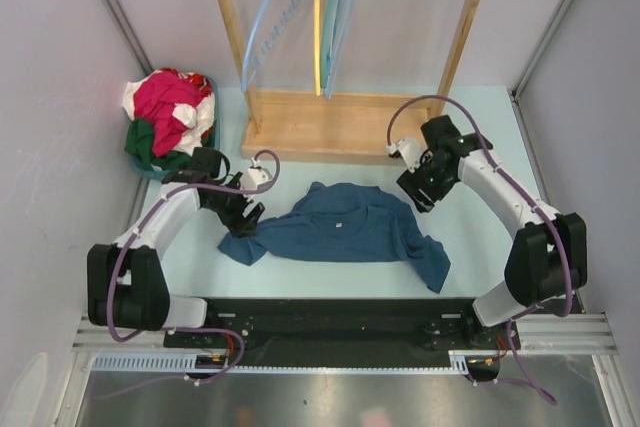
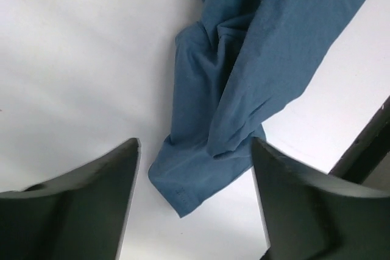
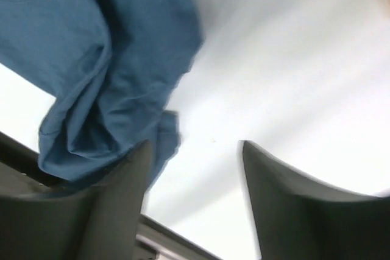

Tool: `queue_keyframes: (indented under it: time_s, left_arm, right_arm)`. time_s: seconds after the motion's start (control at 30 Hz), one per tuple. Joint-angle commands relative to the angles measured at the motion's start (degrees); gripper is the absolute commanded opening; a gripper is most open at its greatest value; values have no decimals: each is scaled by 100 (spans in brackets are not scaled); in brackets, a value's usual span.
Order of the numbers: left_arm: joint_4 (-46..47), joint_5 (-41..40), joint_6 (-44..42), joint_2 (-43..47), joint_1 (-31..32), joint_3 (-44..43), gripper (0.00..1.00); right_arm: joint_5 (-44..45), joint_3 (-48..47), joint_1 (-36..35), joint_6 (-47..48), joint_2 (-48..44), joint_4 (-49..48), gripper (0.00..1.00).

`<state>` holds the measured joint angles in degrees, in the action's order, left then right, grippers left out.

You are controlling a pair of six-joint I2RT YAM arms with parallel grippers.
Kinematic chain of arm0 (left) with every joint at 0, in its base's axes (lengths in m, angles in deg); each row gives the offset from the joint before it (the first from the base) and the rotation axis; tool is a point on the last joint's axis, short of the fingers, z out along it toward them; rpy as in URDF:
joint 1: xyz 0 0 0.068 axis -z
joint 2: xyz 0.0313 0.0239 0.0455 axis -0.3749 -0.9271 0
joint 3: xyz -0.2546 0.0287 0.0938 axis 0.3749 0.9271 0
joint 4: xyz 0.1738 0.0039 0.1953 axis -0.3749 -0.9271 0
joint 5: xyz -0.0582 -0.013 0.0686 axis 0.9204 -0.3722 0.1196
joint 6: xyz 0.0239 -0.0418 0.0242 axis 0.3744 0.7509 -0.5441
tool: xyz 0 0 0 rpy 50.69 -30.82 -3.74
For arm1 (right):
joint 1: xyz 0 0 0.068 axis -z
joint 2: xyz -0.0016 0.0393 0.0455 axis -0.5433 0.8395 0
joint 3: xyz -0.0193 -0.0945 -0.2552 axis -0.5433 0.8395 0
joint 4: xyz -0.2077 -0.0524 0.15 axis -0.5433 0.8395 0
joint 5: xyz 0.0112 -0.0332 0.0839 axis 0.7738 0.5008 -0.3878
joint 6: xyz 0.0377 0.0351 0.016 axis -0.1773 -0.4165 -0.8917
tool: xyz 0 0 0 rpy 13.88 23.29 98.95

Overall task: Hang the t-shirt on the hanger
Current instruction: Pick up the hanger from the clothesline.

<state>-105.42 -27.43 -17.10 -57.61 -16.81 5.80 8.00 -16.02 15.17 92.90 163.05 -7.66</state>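
Observation:
The dark teal-blue t-shirt [image 1: 340, 227] lies crumpled on the table between the two arms, collar towards the rack. My left gripper [image 1: 247, 217] is open and empty just above its left sleeve [image 2: 213, 108], whose hem lies between my fingers. My right gripper [image 1: 420, 192] is open and empty above the shirt's right shoulder edge [image 3: 103, 59], with the cloth by the left finger. The thin pale hanger [image 1: 347, 22] hangs on the wooden rack at the back.
The wooden rack [image 1: 320, 122] stands at the back centre and also holds a thick light-blue ridged hanger [image 1: 268, 27] and a yellow hanger [image 1: 319, 37]. A basket of pink-red, white and green clothes [image 1: 168, 119] sits at the back left. Grey walls close both sides.

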Motion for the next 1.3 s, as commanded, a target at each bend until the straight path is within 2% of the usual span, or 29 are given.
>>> queue_keyframes:
  time_s: [0.0,0.03,0.07,0.17,0.2,0.3,0.33,0.4,0.5,0.53,0.57,0.63,0.67,0.7,0.8,0.97,1.27]
  left_arm:
    - [-159,519,119,687,-161,-460,90]
    - [-168,650,285,785,-204,-522,93]
    - [-133,869,399,899,-266,-593,100]
    - [77,1161,1005,1382,-310,-847,100]
    - [148,1388,1164,1497,-310,-900,100]
    - [455,1731,1797,1962,-310,-1059,100]
    - [543,1776,2068,2172,-310,-1085,100]
    - [824,1768,2298,2323,-310,-1103,100]
    - [1071,1698,2720,2482,-310,-1138,100]
    - [1167,1654,2790,2482,-310,-1147,100]
    - [1229,1619,2878,2499,-310,-1147,100]
    - [1360,1575,3124,2508,-310,-1147,100]
    - [1396,1540,3186,2517,-310,-1147,100]
    - [1440,1531,3291,2526,-310,-1130,100]
    - [1581,1478,3397,2596,-310,-1042,100]
    - [1695,1294,3485,2693,-310,-963,100]
    - [1748,1100,3459,2746,-310,-796,100]
  right_arm:
    - [-192,-1275,331,-27,-156,432,73]
    - [-376,-1541,480,-97,-192,554,75]
    - [-752,-1866,525,-342,-192,581,80]
    - [-1438,-3096,561,-905,-105,468,89]
    - [-1598,-3386,570,-1394,-43,398,90]
    - [-1977,-4415,570,-2213,203,-243,97]
    - [-2013,-4583,570,-2843,256,-740,98]
    - [-2065,-4857,596,-3435,370,-1349,98]
    - [-2338,-4568,666,-4761,371,-2973,97]
    - [-2416,-4376,658,-5078,362,-3944,97]
    - [-2417,-4226,649,-5734,362,-4415,97]
    - [-2374,-4101,526,-6222,607,-5241,92]
    - [-2338,-4223,473,-6476,773,-5272,91]
    - [-2286,-4564,395,-6540,932,-5237,90]
    - [-2172,-4795,140,-6584,1433,-5368,87]
    - [-1890,-5138,-54,-6488,1986,-5430,76]
    - [-1943,-5586,-142,-6558,2471,-5746,54]
